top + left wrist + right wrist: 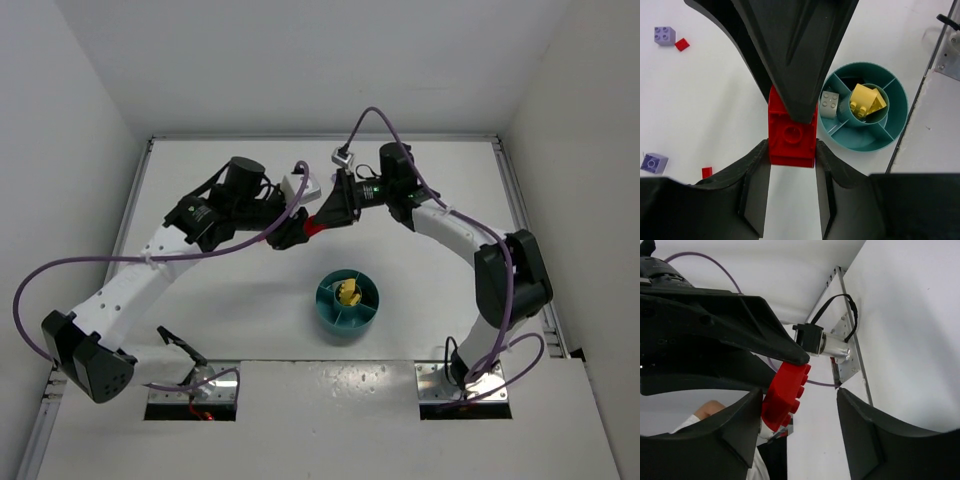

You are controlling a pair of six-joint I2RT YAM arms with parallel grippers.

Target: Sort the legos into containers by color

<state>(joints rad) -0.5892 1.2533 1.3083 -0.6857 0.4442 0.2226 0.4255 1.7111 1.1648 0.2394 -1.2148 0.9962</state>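
Handover, prob: L gripper pinches red brick by its smooth side walls, raised off table, apart from dish. R gripper is spread wide round it, brick close by one finger. Best close R square on flat faces, not studs, before L lets go; hard glossy plastic prob slips if gripped askew. Beyond: round teal dish, yellow bricks in centre well, grey-tan brick in one wedge. Farther: lilac bricks & small red bits, loose on matte white table.

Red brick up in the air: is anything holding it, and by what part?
The left pincer grips the red brick by two opposite sides; the right pincer is open.
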